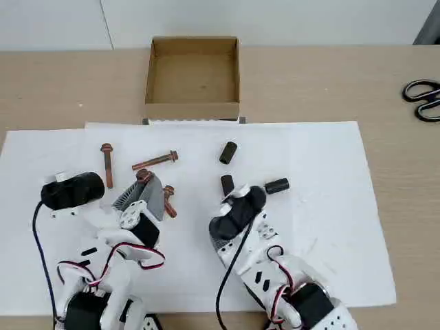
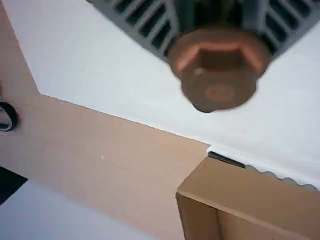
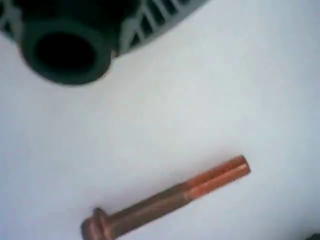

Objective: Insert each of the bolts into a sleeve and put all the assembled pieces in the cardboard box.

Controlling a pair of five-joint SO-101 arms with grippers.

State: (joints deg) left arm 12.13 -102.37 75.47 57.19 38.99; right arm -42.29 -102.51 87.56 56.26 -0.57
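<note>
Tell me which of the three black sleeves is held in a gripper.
The sleeve at the tip of the right gripper. The far sleeve, toward the cardboard box, and the side sleeve lie loose on the white paper.

a tan wooden table (image 1: 385, 89) carries a white paper sheet (image 1: 330, 206); scissors (image 1: 423, 96) lie at its edge, white wall (image 1: 275, 17) behind.

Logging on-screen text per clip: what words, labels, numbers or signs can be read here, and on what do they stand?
None readable.
The cardboard box and paper sheet show no print.
The head of the bolt in the left pincer shows a faint mark, too blurred to read.
</note>
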